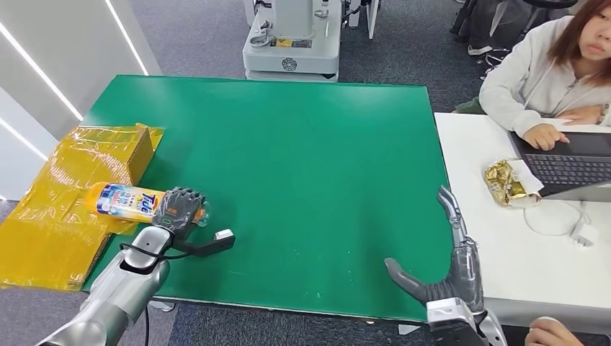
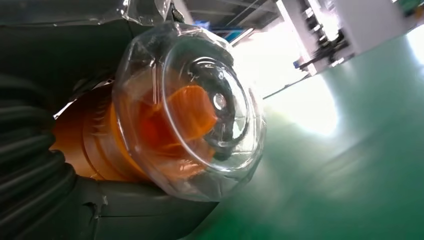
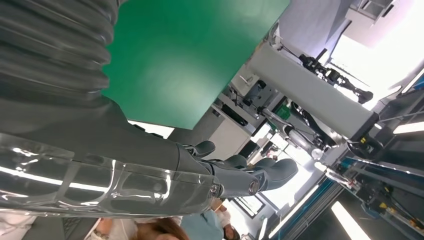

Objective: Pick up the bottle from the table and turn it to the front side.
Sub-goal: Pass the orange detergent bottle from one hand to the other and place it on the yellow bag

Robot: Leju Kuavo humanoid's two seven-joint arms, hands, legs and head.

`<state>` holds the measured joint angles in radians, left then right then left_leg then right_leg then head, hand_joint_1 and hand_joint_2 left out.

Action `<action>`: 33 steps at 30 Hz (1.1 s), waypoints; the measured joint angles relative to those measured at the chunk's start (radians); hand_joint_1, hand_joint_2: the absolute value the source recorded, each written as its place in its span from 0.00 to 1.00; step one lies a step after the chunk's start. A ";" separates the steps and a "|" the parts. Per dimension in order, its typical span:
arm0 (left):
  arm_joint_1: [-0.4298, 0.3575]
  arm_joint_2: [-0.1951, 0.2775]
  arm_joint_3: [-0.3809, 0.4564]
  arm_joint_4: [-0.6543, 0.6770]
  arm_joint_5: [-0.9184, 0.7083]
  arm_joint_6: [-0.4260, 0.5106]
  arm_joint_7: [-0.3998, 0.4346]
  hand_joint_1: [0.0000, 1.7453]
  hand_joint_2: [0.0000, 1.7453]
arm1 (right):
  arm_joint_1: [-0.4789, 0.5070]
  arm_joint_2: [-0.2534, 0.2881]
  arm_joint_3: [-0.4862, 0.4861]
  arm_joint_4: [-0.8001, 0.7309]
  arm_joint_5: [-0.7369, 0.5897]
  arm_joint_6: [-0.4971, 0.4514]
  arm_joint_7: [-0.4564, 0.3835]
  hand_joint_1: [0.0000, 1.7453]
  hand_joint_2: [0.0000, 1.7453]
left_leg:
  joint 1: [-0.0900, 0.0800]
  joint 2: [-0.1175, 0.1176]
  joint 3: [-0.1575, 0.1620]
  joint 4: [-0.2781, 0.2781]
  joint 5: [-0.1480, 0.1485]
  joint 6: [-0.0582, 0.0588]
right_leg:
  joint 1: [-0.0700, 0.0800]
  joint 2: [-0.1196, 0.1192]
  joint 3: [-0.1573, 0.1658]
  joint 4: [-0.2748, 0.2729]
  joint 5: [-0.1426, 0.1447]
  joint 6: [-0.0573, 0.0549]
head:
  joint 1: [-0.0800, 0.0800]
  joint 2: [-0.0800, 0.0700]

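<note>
Orange bottle (image 1: 124, 201) sideways, cap seemingly rightward

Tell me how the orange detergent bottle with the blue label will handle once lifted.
The orange detergent bottle with the blue label lies on its side in the left hand; being round, it would probably roll if released. Its clear domed cap looks smooth, likely slippery. The body seems rigid.

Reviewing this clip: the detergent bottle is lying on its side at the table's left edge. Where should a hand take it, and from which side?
Around the orange neck end, from above: the bottle lies flat, label up, its body toward the yellow box. The left hand already wraps there, just behind the clear cap.
</note>
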<state>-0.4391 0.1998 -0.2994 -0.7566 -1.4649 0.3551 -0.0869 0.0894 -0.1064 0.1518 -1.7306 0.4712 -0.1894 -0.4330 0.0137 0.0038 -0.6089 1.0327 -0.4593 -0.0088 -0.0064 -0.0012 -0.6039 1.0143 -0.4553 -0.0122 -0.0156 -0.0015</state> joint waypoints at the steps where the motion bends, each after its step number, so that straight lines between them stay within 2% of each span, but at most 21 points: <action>1: -0.007 0.000 0.005 0.015 -0.005 0.000 0.011 1.00 1.00 | 0.000 0.000 0.000 0.001 0.000 0.002 0.000 0.00 1.00 | 0.000 0.000 0.000 0.000 0.000 0.000 | 0.000 0.000 0.000 0.000 0.000 0.000 | 0.000 0.000; 8: -0.032 0.000 0.028 0.067 -0.027 0.004 0.045 1.00 1.00 | -0.001 0.000 0.000 0.004 0.009 0.012 0.000 0.00 1.00 | 0.000 0.000 0.000 0.000 0.000 0.000 | 0.000 0.000 0.000 0.000 0.000 0.000 | 0.000 0.000; 9: -0.034 0.000 0.028 0.071 -0.034 0.007 0.053 0.82 1.00 | -0.001 0.000 0.000 0.005 0.011 0.017 0.000 0.00 1.00 | 0.000 0.000 0.000 0.000 0.000 0.000 | 0.000 0.000 0.000 0.000 0.000 0.000 | 0.000 0.000; 12: -0.040 0.000 0.029 0.083 -0.041 0.016 0.077 0.07 1.00 | -0.004 0.000 0.000 0.011 0.013 0.022 0.000 0.00 1.00 | 0.000 0.000 0.000 0.000 0.000 0.000 | 0.000 0.000 0.000 0.000 0.000 0.000 | 0.000 0.000; 13: -0.043 -0.001 0.029 0.087 -0.042 0.020 0.083 0.00 1.00 | -0.005 0.000 0.000 0.013 0.014 0.022 0.000 0.00 1.00 | 0.000 0.000 0.000 0.000 0.000 0.000 | 0.000 0.000 0.000 0.000 0.000 0.000 | 0.000 0.000; 19: -0.056 -0.014 0.040 0.095 -0.042 0.060 0.065 0.00 1.00 | -0.007 0.001 0.004 0.020 0.019 0.021 0.000 0.00 1.00 | 0.000 0.000 0.000 0.000 0.000 0.000 | 0.000 0.000 0.000 0.000 0.000 0.000 | 0.000 0.000; 26: -0.041 -0.059 0.080 0.064 -0.029 0.070 -0.027 0.00 1.00 | -0.008 0.001 0.008 0.021 0.022 0.023 0.003 0.00 1.00 | 0.000 -0.001 0.000 0.000 0.000 0.000 | 0.000 -0.002 0.001 0.000 0.000 0.000 | 0.000 0.000; 33: -0.021 -0.079 0.101 0.034 -0.025 0.065 -0.040 0.00 1.00 | -0.007 0.001 0.008 0.021 0.022 0.023 0.003 0.00 1.00 | 0.000 -0.001 0.001 0.000 0.000 0.000 | 0.000 -0.002 0.001 0.000 0.000 0.000 | 0.000 0.000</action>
<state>-0.4601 0.1208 -0.1982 -0.7225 -1.4895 0.4201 -0.1267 0.0820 -0.1057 0.1595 -1.7098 0.4936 -0.1661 -0.4296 0.0134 0.0025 -0.6083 1.0327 -0.4591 -0.0088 -0.0066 -0.0027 -0.6029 1.0143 -0.4552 -0.0122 -0.0156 -0.0015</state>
